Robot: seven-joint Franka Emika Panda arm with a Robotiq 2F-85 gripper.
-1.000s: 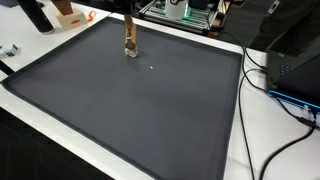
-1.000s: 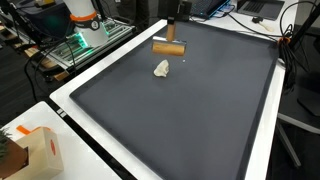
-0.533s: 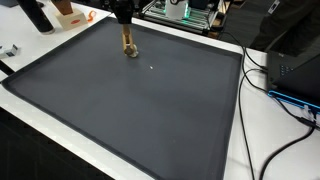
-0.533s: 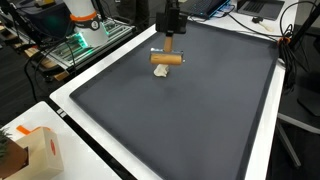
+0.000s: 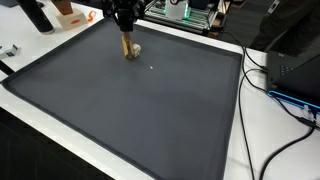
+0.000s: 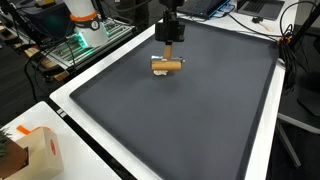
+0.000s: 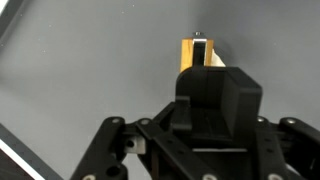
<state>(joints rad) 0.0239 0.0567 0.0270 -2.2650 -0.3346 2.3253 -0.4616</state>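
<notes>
My gripper is shut on the upright handle of a wooden T-shaped tool. Its cylindrical head hangs crosswise just above the dark mat. In an exterior view the gripper holds the tool right beside a small crumpled white lump on the mat. In the view where the head hangs crosswise, the head hides part of the lump. In the wrist view the yellow wood of the tool sticks out past the black gripper body; the fingertips are hidden.
The mat lies on a white table. An orange and white box stands at one corner. Green-lit electronics sit beyond the table edge. Cables and a black case lie along another side.
My gripper has carried the wooden tool a short way to the white lump, and the head now covers part of the lump in an exterior view.
</notes>
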